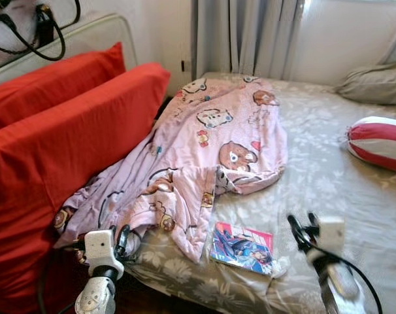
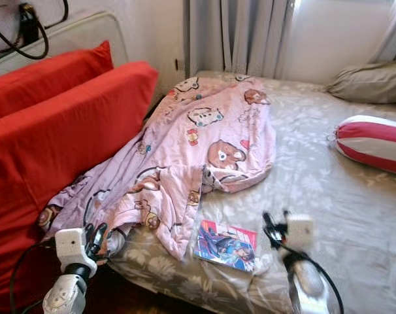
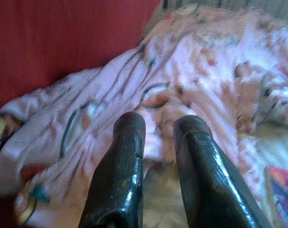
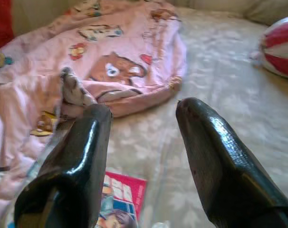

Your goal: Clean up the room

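Ahead of the right gripper (image 1: 304, 227) bare grey bedsheet (image 1: 329, 176) lies open, with the comic book (image 1: 242, 247) just to its left, while the pink blanket (image 1: 204, 150) blocks the left gripper (image 1: 121, 237).

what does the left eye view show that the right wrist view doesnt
The left eye view alone takes in the curtains and the left gripper at the blanket's near edge. The right wrist view alone gives a close look along the right gripper, fingers apart above the bed. Both share the pink cartoon blanket, the comic book, the red-and-white bolster and the floral bedsheet.
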Motion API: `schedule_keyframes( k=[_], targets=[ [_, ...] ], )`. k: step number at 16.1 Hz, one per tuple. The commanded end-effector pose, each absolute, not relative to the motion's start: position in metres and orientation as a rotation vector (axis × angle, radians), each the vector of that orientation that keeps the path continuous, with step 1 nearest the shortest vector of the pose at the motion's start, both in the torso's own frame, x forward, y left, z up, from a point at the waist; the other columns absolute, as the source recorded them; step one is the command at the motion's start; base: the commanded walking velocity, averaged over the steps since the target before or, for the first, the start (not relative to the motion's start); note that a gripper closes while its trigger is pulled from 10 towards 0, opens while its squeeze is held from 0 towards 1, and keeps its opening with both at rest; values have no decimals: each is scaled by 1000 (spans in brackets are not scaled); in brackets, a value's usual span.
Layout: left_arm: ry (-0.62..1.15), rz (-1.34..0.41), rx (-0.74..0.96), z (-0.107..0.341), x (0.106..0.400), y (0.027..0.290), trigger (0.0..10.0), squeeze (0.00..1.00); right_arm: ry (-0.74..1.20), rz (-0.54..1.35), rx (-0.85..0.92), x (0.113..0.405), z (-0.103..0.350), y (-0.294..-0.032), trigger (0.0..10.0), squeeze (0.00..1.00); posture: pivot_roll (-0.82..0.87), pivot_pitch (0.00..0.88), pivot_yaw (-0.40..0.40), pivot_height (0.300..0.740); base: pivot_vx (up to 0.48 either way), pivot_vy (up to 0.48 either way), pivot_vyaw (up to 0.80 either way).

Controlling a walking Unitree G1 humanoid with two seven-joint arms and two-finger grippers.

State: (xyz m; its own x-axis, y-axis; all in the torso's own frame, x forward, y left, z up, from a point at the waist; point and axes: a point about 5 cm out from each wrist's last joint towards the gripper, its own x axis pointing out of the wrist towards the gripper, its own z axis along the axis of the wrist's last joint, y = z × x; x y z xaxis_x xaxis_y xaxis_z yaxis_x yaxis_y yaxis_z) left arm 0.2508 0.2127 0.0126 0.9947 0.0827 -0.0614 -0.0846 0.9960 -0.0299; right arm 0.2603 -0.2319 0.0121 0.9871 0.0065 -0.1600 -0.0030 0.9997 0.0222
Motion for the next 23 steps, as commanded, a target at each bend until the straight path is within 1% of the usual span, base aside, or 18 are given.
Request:
schedule_keyframes(
  k=[1, 2, 3, 5, 8, 11, 14, 15, 18, 19, 23],
  targets=[
    [10, 70, -41, 20, 253, 209, 10000, 0, 97, -28, 6, 263, 24, -239, 10000, 0, -2, 0, -26, 740, 0, 0, 0],
    [1, 68, -42, 21, 253, 209, 10000, 0, 89, -37, 1, 261, 24, -241, 10000, 0, 0, 0, -27, 740, 0, 0, 0],
    [-16, 57, -39, 25, 250, 210, 10000, 0, 74, -91, 8, 248, 23, -244, 10000, 0, -13, 0, -11, 740, 0, 0, 0],
    [-3, 40, -30, 24, 247, 210, 10000, 0, 84, -104, -7, 242, 21, -246, 10000, 0, -16, 0, 5, 740, 0, 0, 0],
    [-34, 23, -23, 36, 251, 213, 10000, 0, 83, -144, 8, 245, 23, -249, 10000, 0, 2, 0, -2, 740, 0, 0, 0],
    [-54, 29, -27, 44, 250, 219, 10000, 0, 68, -79, -14, 250, 30, -236, 10000, 0, -2, 0, 0, 740, 0, 0, 0],
    [-45, 31, -35, 45, 245, 221, 10000, 0, 49, -109, -19, 247, 34, -238, 10000, 0, -4, 0, -8, 740, 0, 0, 0],
    [-38, 35, -37, 45, 242, 222, 10000, 0, 74, -118, -9, 245, 33, -240, 10000, 0, 1, 0, -3, 740, 0, 0, 0],
    [-31, 26, -43, 47, 241, 222, 10000, 0, 90, -126, 0, 243, 33, -239, 10000, 0, -1, 0, 7, 716, 0, 0, 0],
    [-23, 22, -48, 47, 243, 222, 10000, 0, 91, -127, -7, 243, 33, -237, 10000, 0, -6, 0, 14, 701, 0, 0, 0],
    [-1, 10, -50, 47, 243, 219, 10000, 0, 106, -100, -19, 242, 31, -234, 10000, 0, 21, 0, 24, 697, 0, 0, 0]
  ],
)
